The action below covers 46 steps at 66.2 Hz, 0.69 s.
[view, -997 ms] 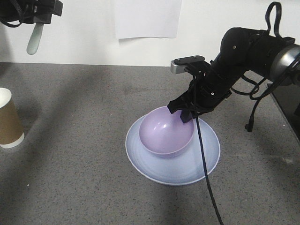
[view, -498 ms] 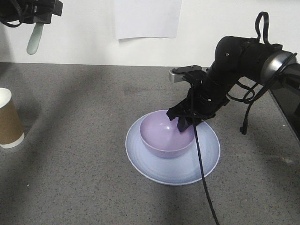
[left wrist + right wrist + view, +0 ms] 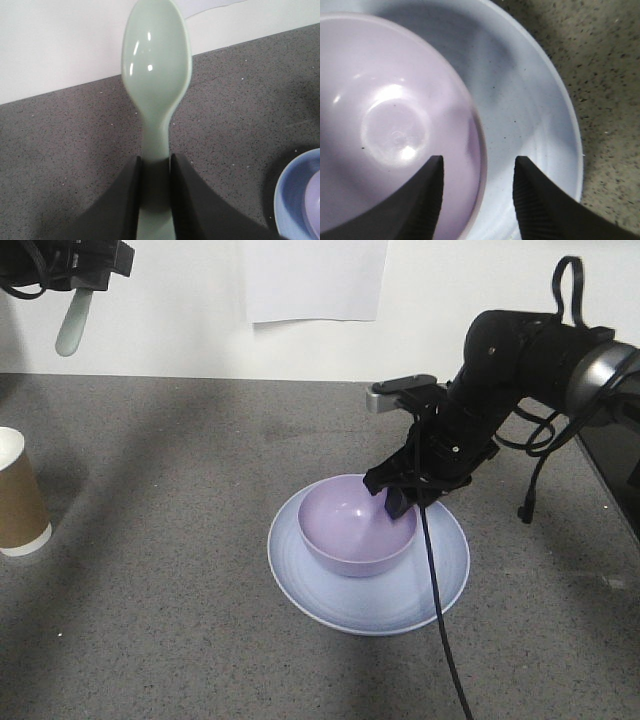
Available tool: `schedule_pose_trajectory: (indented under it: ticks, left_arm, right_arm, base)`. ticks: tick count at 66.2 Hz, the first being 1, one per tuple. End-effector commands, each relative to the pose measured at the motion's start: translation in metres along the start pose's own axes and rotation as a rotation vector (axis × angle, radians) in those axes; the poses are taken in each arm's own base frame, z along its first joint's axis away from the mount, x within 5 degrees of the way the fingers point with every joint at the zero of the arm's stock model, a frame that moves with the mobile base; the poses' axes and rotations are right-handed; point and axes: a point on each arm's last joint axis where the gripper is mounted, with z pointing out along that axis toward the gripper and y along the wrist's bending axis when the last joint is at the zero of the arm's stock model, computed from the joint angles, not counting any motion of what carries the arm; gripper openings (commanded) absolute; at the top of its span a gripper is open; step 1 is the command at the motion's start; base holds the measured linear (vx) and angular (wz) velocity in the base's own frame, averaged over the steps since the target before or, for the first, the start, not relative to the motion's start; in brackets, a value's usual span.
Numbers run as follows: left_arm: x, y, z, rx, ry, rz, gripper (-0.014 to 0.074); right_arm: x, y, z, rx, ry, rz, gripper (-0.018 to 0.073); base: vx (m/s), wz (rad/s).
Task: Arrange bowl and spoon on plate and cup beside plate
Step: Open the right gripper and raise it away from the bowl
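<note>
bowl point(image 3: 350, 535) sits upright on the plate point(image 3: 400, 605), a bit toward the plate's 12 o'clock, both on the grey speckled worktop point(image 3: 180, 620). right tool point(image 3: 402, 498) is at the bowl's 2 o'clock rim in the front view. right wrist view shows its jaws moderately wide and straddling the bowl wall: one finger point(image 3: 425, 200) over the bowl's inside, the other point(image 3: 540, 205) over bare plate, with a gap to the rim on each side, gripping nothing. left tool point(image 3: 82, 282) is raised at the frame's 10 o'clock, well apart from the plate, pinching the spoon point(image 3: 72, 325) by its handle with the scoop end up. left wrist view shows both jaws tight on the handle. cup point(image 3: 18, 495) stands upright at the plate's 9 o'clock, well apart and cut by the frame edge. white paper sheet point(image 3: 315, 280) on the wall at 12 o'clock. black cable point(image 3: 440, 625) hangs from the right arm across the plate's 3 o'clock side.
</note>
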Motion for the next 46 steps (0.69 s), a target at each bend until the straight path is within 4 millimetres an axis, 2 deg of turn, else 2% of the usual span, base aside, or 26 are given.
schedule_pose_trajectory:
  ticks: [1,12,23,35,46]
  left_arm:
    - [-0.013,-0.002,-0.03,0.006,-0.133,0.002,-0.0006]
    - [-0.013,-0.002,-0.03,0.008,-0.134,0.001,-0.0003]
    - [-0.013,-0.008,-0.03,0.048,-0.135,0.016,0.0]
    - [-0.013,-0.034,-0.031,0.18,-0.149,0.147,0.0004]
    - [-0.013,-0.063,-0.029,0.3,-0.171,0.221,0.0004]
  right_arm:
    - [-0.002,0.006,-0.045,0.032,-0.142,-0.018,0.0333]
    - [0.001,0.01,-0.069,0.061,-0.214,-0.027,0.0333]
    - [0.007,0.016,-0.106,0.095,-0.344,-0.044,0.0333]
    - [0.025,0.028,-0.17,0.152,-0.586,-0.055,0.0333]
    - [0.058,0.044,-0.235,0.182,-0.818,-0.056,0.033]
  base:
    - [0.0,0.0]
    - [0.0,0.0]
    - [0.0,0.0]
    - [0.0,0.0]
    - [0.0,0.0]
